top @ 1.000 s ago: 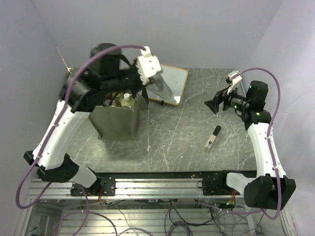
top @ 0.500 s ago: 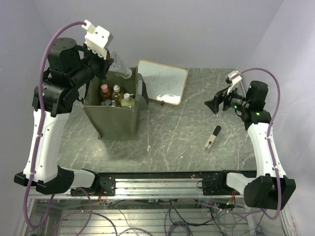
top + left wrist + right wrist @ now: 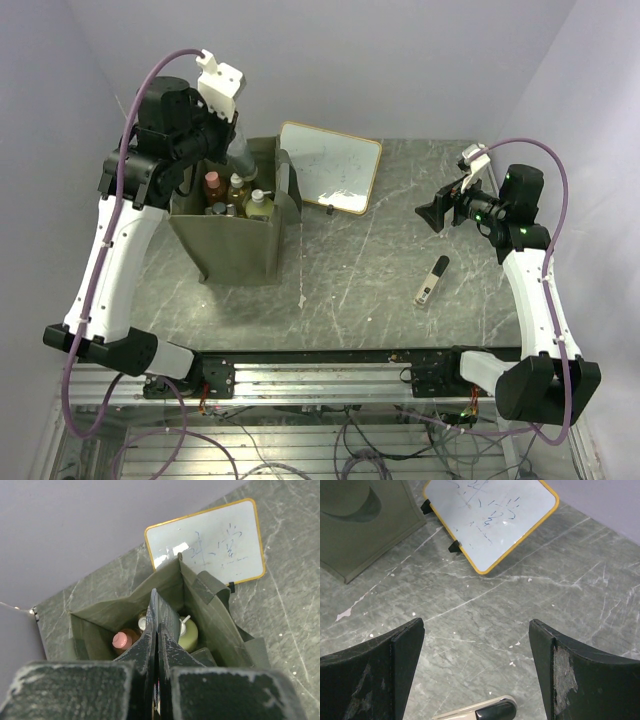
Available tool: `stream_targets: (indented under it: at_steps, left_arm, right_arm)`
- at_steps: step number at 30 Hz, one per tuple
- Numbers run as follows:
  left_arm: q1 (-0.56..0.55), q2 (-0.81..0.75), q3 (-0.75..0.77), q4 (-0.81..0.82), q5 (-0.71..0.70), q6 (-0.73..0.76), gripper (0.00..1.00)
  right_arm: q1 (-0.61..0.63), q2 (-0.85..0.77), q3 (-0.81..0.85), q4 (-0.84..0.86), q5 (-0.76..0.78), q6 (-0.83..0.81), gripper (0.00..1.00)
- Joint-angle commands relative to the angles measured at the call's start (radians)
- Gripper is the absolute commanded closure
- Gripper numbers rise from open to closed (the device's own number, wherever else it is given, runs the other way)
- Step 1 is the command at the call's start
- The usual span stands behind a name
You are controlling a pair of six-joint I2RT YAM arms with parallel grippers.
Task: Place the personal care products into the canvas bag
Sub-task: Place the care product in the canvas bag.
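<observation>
The olive canvas bag (image 3: 235, 250) stands open at the table's left. Inside it stand a pink-capped bottle (image 3: 120, 640), an amber bottle with a white pump (image 3: 236, 185) and a yellow-green pump bottle (image 3: 189, 632). My left gripper (image 3: 240, 155) hangs shut above the bag's mouth, pointing down into it (image 3: 156, 610); it holds a translucent, tube-like bottle between its fingers. My right gripper (image 3: 432, 215) is open and empty above the table's right side (image 3: 475, 625). A slim pale item with a black cap (image 3: 432, 279) lies flat just below it (image 3: 480, 711).
A wood-framed whiteboard (image 3: 335, 175) stands behind and to the right of the bag, with two black clips on its near edge. Grey marble table (image 3: 350, 270); purple walls close in at the back and both sides.
My left arm has swung from over the whiteboard's left edge back to the left, then settled above the bag's rear opening. The right arm has stayed put.
</observation>
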Motion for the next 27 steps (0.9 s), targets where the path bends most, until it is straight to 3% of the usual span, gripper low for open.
stream_targets:
  at_steps: [1,7,13,27]
  left_arm:
    - [0.008,-0.038,0.036,0.036,-0.044,0.047,0.93]
    - [0.008,-0.095,0.017,-0.049,-0.055,0.101,0.93]
    - [0.008,-0.142,-0.096,-0.089,-0.093,0.131,0.93]
    - [0.008,-0.111,-0.261,-0.056,-0.08,0.111,0.93]
  right_arm:
    - [-0.005,0.002,0.001,-0.007,-0.016,-0.013,0.14]
    - [-0.005,0.004,0.001,-0.01,-0.017,-0.018,0.14]
    - [-0.004,0.008,0.001,-0.011,-0.018,-0.017,0.14]
    - [-0.004,0.007,-0.005,-0.006,-0.022,-0.016,0.14]
